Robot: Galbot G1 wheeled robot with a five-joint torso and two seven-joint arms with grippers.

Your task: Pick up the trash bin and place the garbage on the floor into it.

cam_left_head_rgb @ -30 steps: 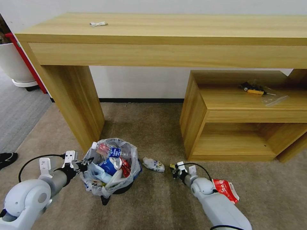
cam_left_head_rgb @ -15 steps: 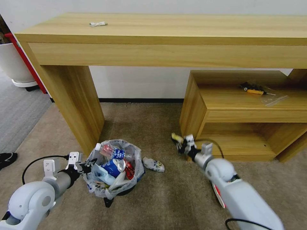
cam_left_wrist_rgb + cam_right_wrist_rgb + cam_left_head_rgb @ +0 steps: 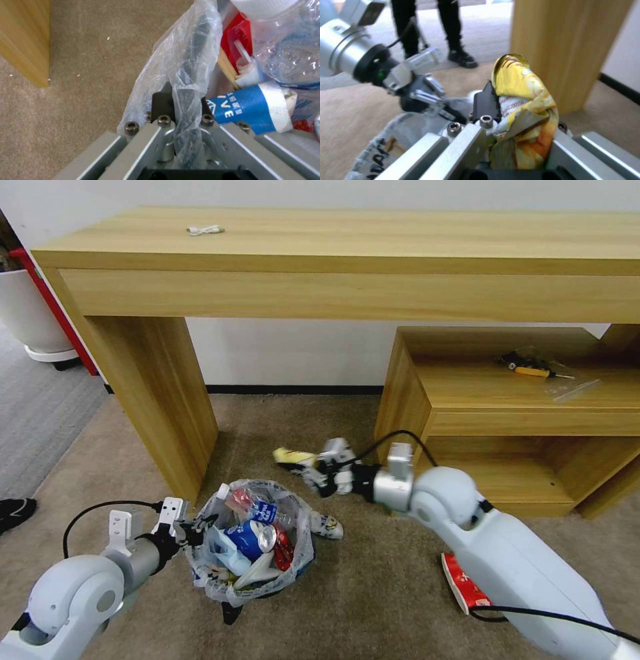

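Note:
The trash bin (image 3: 252, 553), lined with a crinkled clear bag, holds a blue-white paper cup (image 3: 248, 110), a red can (image 3: 280, 545) and a clear bottle (image 3: 257, 508). My left gripper (image 3: 193, 528) is shut on the bag-covered rim on the bin's left side; the left wrist view shows that rim (image 3: 190, 75) clamped in the left gripper (image 3: 185, 100). Beyond the bin and above the floor (image 3: 360, 593), my right gripper (image 3: 305, 465) is shut on a crumpled yellow wrapper (image 3: 293, 455), also seen as the wrapper (image 3: 520, 82). A white crumpled scrap (image 3: 327, 525) and a red-white carton (image 3: 463, 588) lie on the carpet.
A long wooden desk (image 3: 333, 260) spans the back, its leg (image 3: 160, 393) just left of the bin. A low wooden shelf unit (image 3: 507, 427) stands right, with a screwdriver (image 3: 530, 370) on it. Grey carpet, a white pot (image 3: 30, 313) and a black shoe (image 3: 13, 510) lie far left.
My right arm lifted the yellow wrapper off the carpet and swung it left, toward the bin's far side. The left arm shifted the bin a little to the right and nearer.

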